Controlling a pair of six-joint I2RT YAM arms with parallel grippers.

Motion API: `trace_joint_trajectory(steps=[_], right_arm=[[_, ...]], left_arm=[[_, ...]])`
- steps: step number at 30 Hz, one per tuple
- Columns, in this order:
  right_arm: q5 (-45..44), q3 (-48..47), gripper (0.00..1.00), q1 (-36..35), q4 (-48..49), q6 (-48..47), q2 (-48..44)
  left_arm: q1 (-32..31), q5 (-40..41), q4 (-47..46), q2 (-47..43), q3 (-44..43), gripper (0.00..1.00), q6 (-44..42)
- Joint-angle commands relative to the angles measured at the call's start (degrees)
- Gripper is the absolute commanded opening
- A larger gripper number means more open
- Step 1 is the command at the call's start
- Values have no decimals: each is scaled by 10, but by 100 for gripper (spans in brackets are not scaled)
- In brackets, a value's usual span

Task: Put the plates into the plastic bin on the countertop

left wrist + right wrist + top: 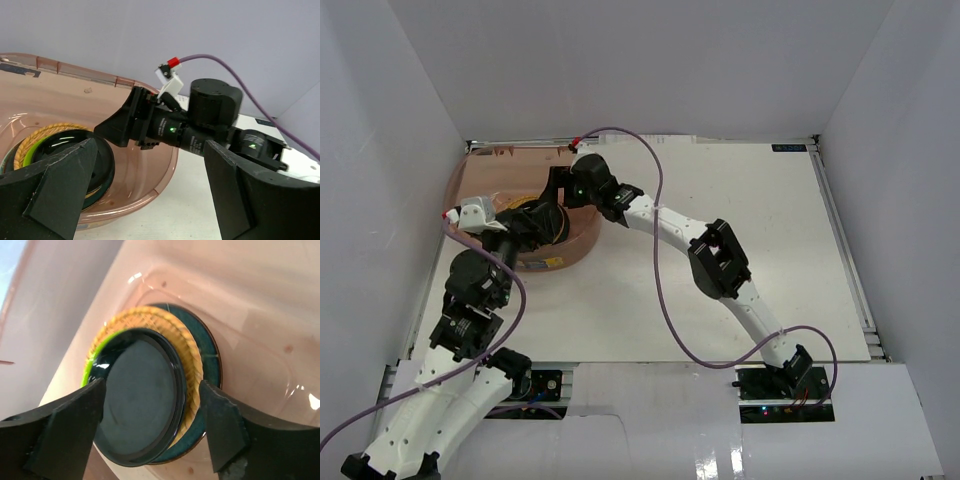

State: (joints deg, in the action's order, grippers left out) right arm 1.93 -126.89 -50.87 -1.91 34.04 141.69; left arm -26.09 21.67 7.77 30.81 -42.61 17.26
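The plastic bin (pixel 496 166) stands at the far left of the countertop (pixel 760 210). Inside it lies a stack of plates. A black plate (pixel 140 400) is on top, over a lime green one (pixel 97 352), an orange woven-look one (pixel 186 350) and a large teal one (pixel 209 357). My right gripper (pixel 152 390) hangs open above the black plate, a finger on each side, touching nothing. My left gripper (pixel 150 150) is wide open and empty at the bin's near rim (pixel 150 175), facing the right gripper (pixel 132 125). The black plate (pixel 104 165) also shows there.
White walls close in the countertop on three sides. The right arm (pixel 720 260) stretches diagonally across the middle, its purple cable (pixel 660 280) looping over the surface. The left arm (pixel 470 290) stands near the left wall.
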Motion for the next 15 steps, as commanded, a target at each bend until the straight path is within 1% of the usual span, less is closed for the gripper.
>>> trace_joint_trajectory(steps=[1, 2, 3, 4, 5, 6, 7, 8, 9, 10, 11, 12, 13, 14, 15], right_arm=[[-8, -10, 85, 1, 43, -22, -89], [-3, 8, 88, 3, 46, -34, -107], [11, 54, 94, 6, 59, -40, -149], [18, 80, 97, 10, 67, -50, -173], [21, 109, 96, 13, 71, -57, -198], [24, 140, 90, 15, 76, -66, -254], [23, 213, 90, 17, 92, -76, -286], [19, 253, 90, 20, 99, -86, -318], [3, 298, 90, 22, 107, -110, -392], [-8, 346, 90, 23, 124, -126, -434], [-18, 441, 90, 24, 126, -143, -473], [-62, 487, 90, 24, 126, -178, -556], [-81, 573, 90, 24, 113, -191, -602], [-108, 611, 90, 24, 100, -201, -642], [-112, 644, 90, 24, 81, -209, -729]], left_arm=[[5, 26, 6, 11, 3, 98, -4], [6, 32, 7, 14, 2, 98, -6], [8, 34, 7, 18, 2, 98, -6], [9, 36, 8, 25, 2, 98, -8], [9, 39, 8, 29, 3, 98, -8], [10, 45, 6, 32, 4, 98, -9], [10, 50, 6, 36, 5, 98, -10], [10, 53, 7, 43, 5, 98, -10], [10, 57, 14, 48, 2, 98, 4], [10, 51, 22, 51, -5, 98, 15], [10, 41, 48, 53, -23, 98, 29], [10, -5, 59, 53, -31, 98, 41], [9, -36, 74, 51, -35, 98, 60], [9, -65, 80, 46, -41, 98, 72], [9, -96, 86, 31, -42, 98, 80]])
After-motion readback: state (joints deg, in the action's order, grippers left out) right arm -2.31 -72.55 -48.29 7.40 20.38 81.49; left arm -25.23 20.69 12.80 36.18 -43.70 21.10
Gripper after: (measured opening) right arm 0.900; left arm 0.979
